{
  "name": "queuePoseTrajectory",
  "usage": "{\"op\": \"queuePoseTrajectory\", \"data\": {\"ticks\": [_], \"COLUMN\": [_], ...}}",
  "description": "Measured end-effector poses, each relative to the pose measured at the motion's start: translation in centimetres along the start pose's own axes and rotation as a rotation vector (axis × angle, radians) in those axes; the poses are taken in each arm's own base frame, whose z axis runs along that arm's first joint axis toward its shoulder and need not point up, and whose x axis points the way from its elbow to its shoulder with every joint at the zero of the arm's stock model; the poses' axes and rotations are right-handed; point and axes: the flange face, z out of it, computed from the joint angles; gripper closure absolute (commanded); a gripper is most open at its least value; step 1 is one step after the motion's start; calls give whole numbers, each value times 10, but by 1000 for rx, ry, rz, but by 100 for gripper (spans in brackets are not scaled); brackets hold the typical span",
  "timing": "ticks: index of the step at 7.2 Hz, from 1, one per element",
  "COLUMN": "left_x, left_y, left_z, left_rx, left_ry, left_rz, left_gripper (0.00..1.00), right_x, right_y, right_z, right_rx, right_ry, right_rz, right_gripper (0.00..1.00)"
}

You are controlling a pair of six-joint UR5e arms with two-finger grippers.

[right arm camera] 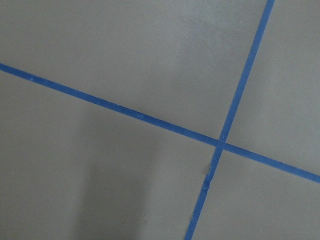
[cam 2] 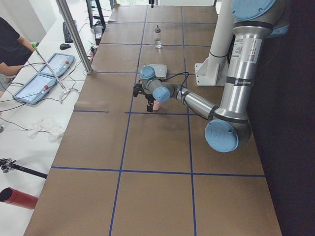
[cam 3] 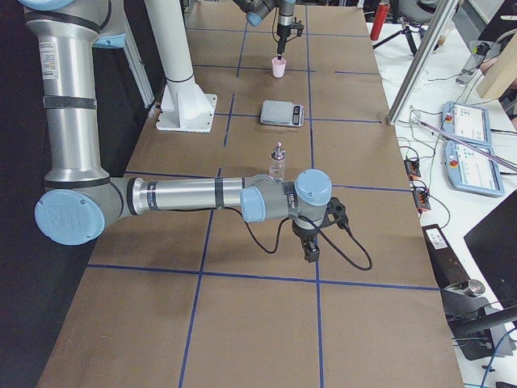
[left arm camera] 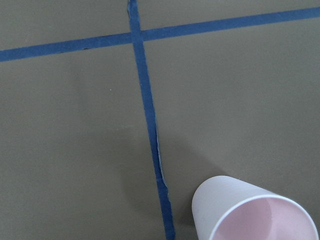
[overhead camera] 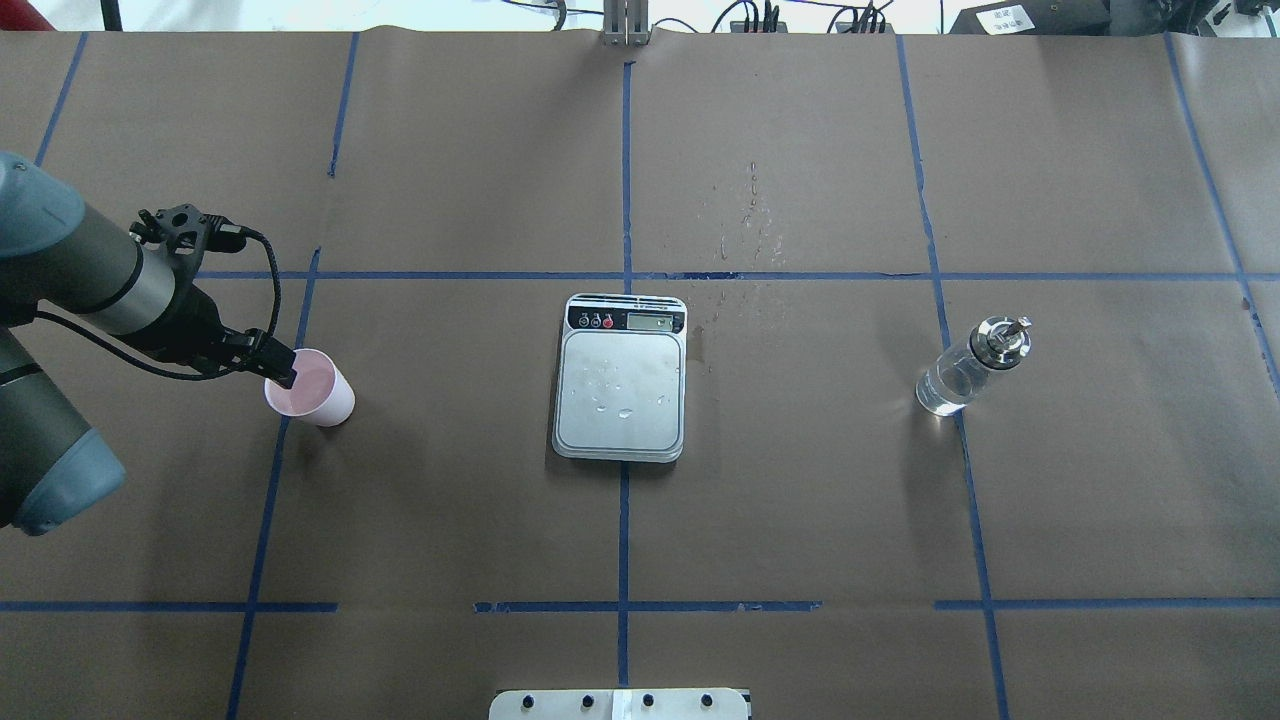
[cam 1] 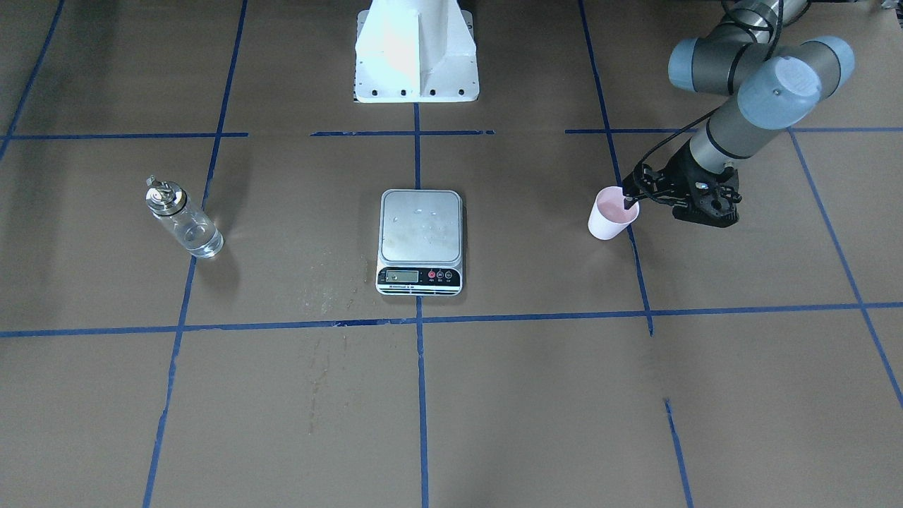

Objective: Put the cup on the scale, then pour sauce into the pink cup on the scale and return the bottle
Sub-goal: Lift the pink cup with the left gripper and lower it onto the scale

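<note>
The pale pink cup (cam 1: pixel 608 219) stands on the brown paper at the robot's left, far from the scale (cam 1: pixel 421 227); it also shows in the overhead view (overhead camera: pixel 320 397) and the left wrist view (left arm camera: pixel 240 212). My left gripper (cam 1: pixel 630 200) (overhead camera: pixel 283 372) is at the cup's rim, one finger inside and one outside, and is only starting to close. The scale (overhead camera: pixel 620 400) sits at mid-table with a bare platform. The clear bottle (cam 1: pixel 185 224) (overhead camera: pixel 962 375) with its silver cap stands upright at the robot's right. My right gripper (cam 3: pixel 311 252) hangs over the table near the bottle (cam 3: pixel 278 164); it is open and empty.
The white robot base (cam 1: pixel 416 56) stands behind the scale. Blue tape lines cross the paper. Dried droplet marks (overhead camera: pixel 745 215) lie beyond the scale. A side bench with tablets (cam 2: pixel 44 78) and a metal post (cam 2: pixel 74 34) runs along the far table edge.
</note>
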Motion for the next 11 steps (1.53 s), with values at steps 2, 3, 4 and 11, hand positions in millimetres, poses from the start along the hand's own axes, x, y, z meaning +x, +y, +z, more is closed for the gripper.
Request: {"op": "queuePoseTrajectory", "data": {"ticks": [2, 3, 4, 11], "left_x": [10, 13, 14, 169], "left_y": [-1, -2, -3, -51], "left_z": [11, 14, 14, -60], "left_rx": [-17, -19, -19, 21], "left_ry": [2, 2, 2, 22], "left_rz": [16, 22, 27, -206], "left_gripper": [95, 100, 100, 100], "right_x": [0, 0, 0, -3], "right_y": [0, 0, 0, -1], "right_z": [1, 1, 2, 1], "right_rx": [-2, -3, -4, 24], "right_ry": [0, -1, -1, -9], "right_rz": [0, 0, 0, -26], "right_gripper": [0, 0, 0, 0]}}
